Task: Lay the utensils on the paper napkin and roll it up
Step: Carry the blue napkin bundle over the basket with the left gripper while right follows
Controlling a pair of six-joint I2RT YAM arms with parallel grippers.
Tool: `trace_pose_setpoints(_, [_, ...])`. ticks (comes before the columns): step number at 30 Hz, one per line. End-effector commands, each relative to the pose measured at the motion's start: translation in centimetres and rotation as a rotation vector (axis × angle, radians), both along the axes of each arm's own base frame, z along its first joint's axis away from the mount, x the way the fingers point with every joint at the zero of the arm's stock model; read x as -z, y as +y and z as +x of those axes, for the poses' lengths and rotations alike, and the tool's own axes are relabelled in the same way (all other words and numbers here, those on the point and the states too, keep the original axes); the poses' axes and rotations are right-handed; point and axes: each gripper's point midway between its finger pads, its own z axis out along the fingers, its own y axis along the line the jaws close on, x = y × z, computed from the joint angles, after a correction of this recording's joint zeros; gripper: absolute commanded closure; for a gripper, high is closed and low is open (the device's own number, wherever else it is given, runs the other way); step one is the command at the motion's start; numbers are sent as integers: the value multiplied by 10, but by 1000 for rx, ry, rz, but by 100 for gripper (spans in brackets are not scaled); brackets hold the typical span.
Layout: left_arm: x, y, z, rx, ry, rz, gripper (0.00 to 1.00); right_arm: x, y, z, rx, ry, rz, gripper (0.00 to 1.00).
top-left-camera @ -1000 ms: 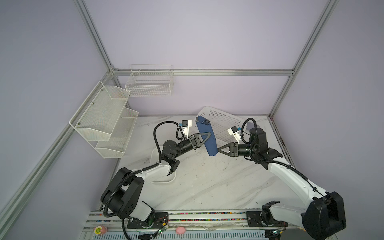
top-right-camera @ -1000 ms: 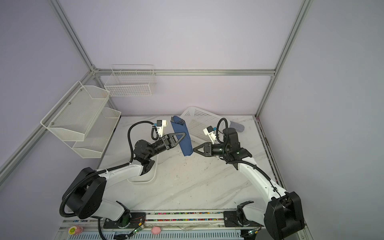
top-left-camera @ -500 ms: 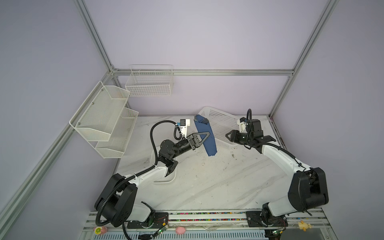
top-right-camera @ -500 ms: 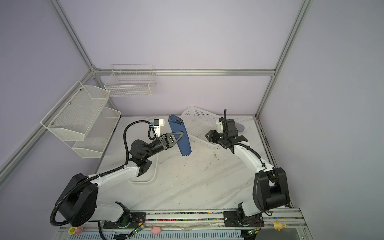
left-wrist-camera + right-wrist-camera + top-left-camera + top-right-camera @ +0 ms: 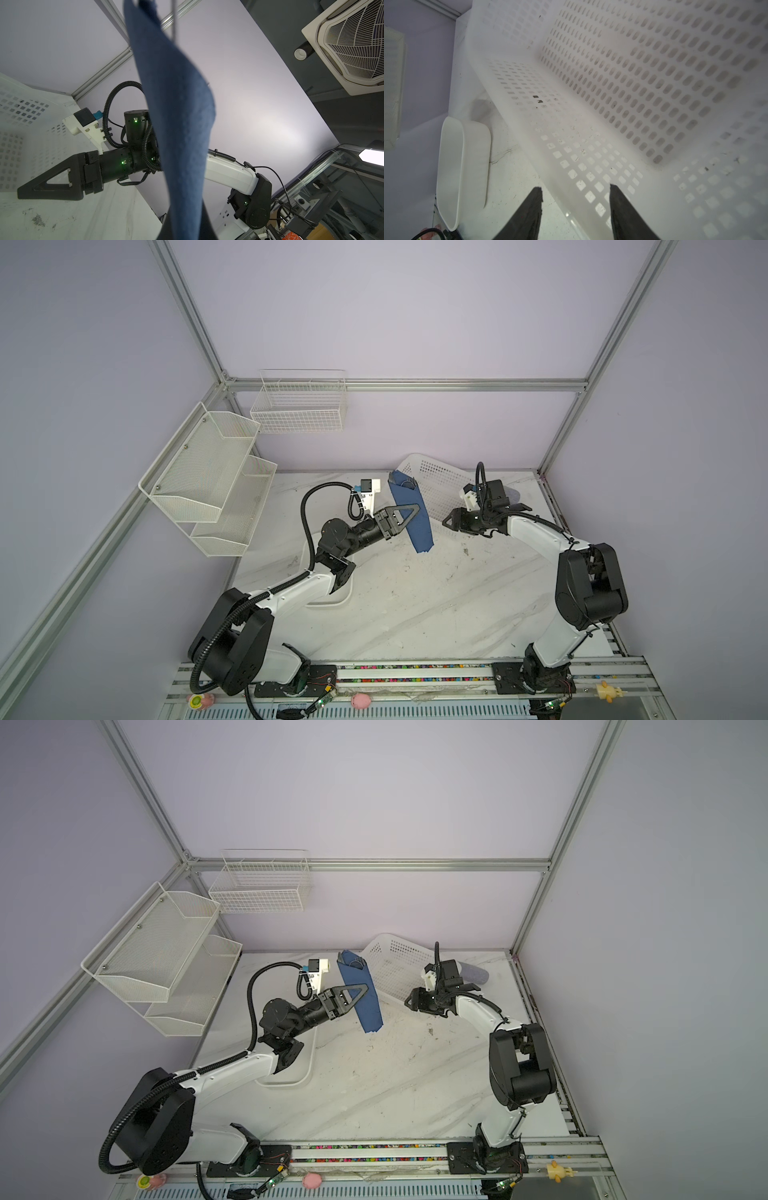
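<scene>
Nearest, the marble tabletop (image 5: 415, 614) carries a white oblong dish (image 5: 328, 603), half under the left arm. Above it the left gripper (image 5: 419, 508) is clenched on the paper napkin (image 5: 417, 526). The napkin is a navy roll pinched mid-length, steeply tilted and apparently lifted off the table, likely so the wrap cannot spring loose. No utensils show on the table. A thin grey sliver at one end of the roll (image 5: 174, 18) may be one, so I judge they sit wrapped inside. Beyond, the right gripper (image 5: 575, 207) has its jaws apart and empty at the mouth of a tipped perforated basket (image 5: 440, 485) — seemingly about to grip its rim. A grey-blue case (image 5: 476, 972) lies behind it.
</scene>
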Motion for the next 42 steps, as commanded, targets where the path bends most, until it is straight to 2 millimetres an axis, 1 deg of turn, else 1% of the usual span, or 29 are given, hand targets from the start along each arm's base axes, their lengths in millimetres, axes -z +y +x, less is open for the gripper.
trace_pose_setpoints(1, [-19,11,-8,-33,-91,-36,99,0,17,-24,-55,43,63,45])
trace_pose_setpoints(3, [-19,12,-9,-33,-92,-37,99,-3,29,-32,-68,48,93,45])
trace_pose_setpoints(7, [-17,18,-8,-54,-78,-36,99,-8,70,-51,-120,57,176,45])
trace_pose_setpoints(10, [-18,25,-8,-79,-73,-37,100,-8,103,-64,-164,69,228,46])
trace_pose_setpoints(11, [-18,27,-8,-83,-73,-34,100,-10,110,-66,-177,68,242,46])
trace_pose_setpoints(13, [-19,29,-9,-90,-73,-23,100,-19,119,-67,-188,51,274,46])
trace_pose_setpoints(16, [-16,30,-6,-101,-58,0,100,-42,119,-61,-189,-18,282,46])
trace_pose_setpoints(17, [-13,28,-4,-100,-43,11,100,-50,115,-57,-168,-45,267,46])
trace_pose_setpoints(18, [-11,26,-2,-97,-34,22,100,-58,107,-50,-121,-84,227,46])
trace_pose_setpoints(20, [-7,22,4,-87,-14,39,100,-67,82,-37,-31,-153,144,45])
trace_pose_setpoints(22, [1,14,14,-74,31,70,100,-74,44,-21,89,-188,98,44])
trace_pose_setpoints(25, [12,2,32,-65,82,114,100,-83,-9,-8,204,-212,105,44])
trace_pose_setpoints(26, [26,-3,44,-69,128,133,100,-86,-23,-6,233,-222,102,44])
trace_pose_setpoints(27, [34,-7,53,-73,166,145,100,-90,-35,-6,259,-239,95,44])
trace_pose_setpoints(28, [42,-11,63,-80,205,153,100,-88,-43,-5,272,-243,86,44])
trace_pose_setpoints(30, [57,-19,79,-77,276,155,100,-96,-54,-8,292,-268,77,44])
trace_pose_setpoints(34, [79,-39,108,-50,341,152,100,-92,-72,-10,352,-273,15,44])
trace_pose_setpoints(36, [89,-45,122,-52,373,149,100,-90,-79,-10,372,-286,-15,43])
trace_pose_setpoints(39, [107,-55,141,-63,437,156,100,-83,-85,-8,382,-281,-58,43])
trace_pose_setpoints(42, [120,-64,155,-80,480,179,100,-74,-88,-6,386,-260,-85,43])
